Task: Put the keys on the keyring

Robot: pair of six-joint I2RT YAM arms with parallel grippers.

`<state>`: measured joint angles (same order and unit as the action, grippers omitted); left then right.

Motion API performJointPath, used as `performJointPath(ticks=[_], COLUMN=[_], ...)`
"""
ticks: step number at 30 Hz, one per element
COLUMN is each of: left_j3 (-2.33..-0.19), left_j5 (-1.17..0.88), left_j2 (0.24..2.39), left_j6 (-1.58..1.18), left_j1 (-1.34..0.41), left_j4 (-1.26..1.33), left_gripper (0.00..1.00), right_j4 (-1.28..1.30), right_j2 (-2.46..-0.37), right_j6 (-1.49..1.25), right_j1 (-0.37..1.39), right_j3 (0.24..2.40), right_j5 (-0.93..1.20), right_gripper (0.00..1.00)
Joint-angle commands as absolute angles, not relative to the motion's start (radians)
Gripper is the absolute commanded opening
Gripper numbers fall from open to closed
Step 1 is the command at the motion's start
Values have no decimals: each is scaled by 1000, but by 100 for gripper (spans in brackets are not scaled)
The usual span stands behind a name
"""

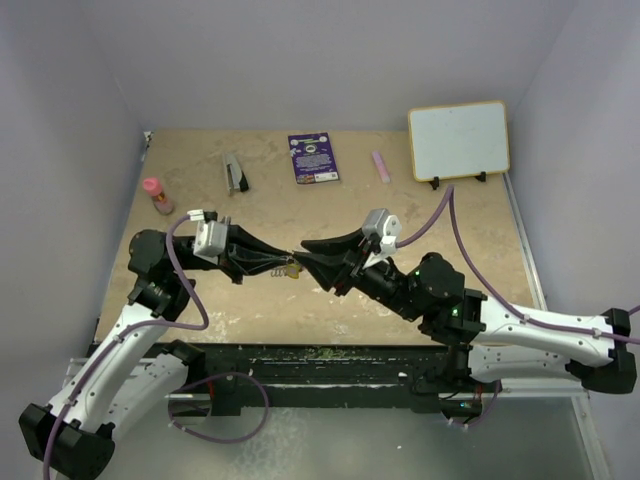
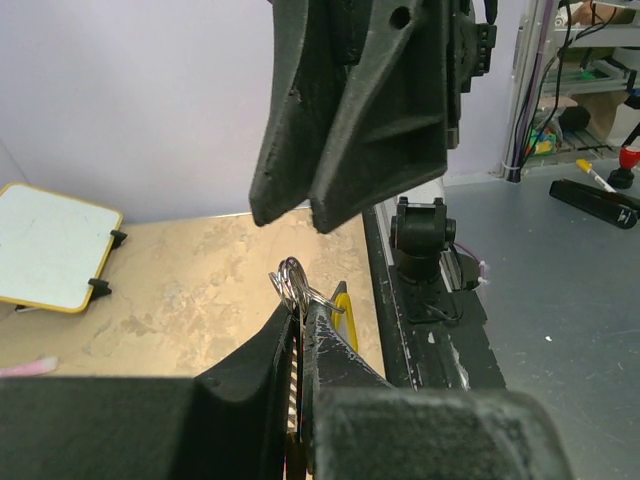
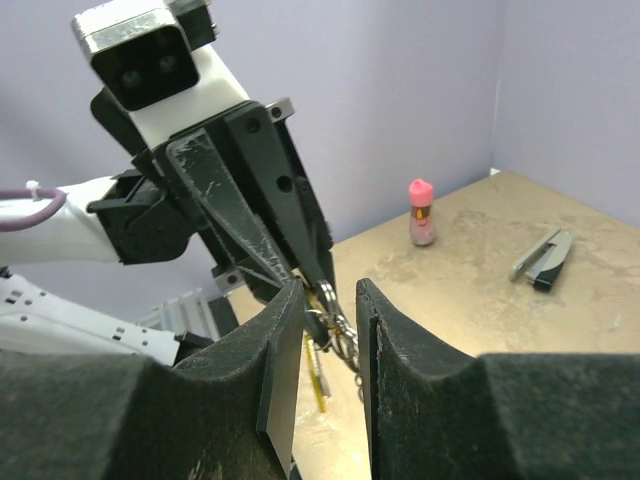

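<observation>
My left gripper is shut on the keyring, whose silvery loops stick out past its fingertips above the table. A key with a yellow head hangs beside the ring. My right gripper faces the left one tip to tip and stands open. In the right wrist view the keyring and a short chain sit in the gap between the right gripper's jaws, with no pad pressed on them. A yellow key dangles below.
Along the back of the table lie a grey-and-black oblong tool, a purple card, a small pink stick and a yellow-framed whiteboard. A pink bottle stands at the left edge.
</observation>
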<state>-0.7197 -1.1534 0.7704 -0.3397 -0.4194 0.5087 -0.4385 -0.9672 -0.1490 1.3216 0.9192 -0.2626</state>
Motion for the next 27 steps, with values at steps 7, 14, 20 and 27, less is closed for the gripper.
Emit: performJointPath(ticks=[7,14,20,27], left_j3=[-728,-729,-731,-734], left_j5=[-1157,-1160,-1163,-1162], left_j2=[770,766,763,762], left_j6=[-374,-389,-392,-396], left_j1=[-420,-421,-424,-425], left_j4=[570,574,575,569], left_gripper=[4,4,4,4], right_j4=[-515,-541,-532,-527], right_j2=[-978,-1023,-1038,-1041], right_j6=[-125,-130,-130,-131], right_j1=[1319,1319,1317,1314], right_j3=[946,958,972,977], right_j5=[-327,-303,-289,-281], right_gripper=[33,33,31,14])
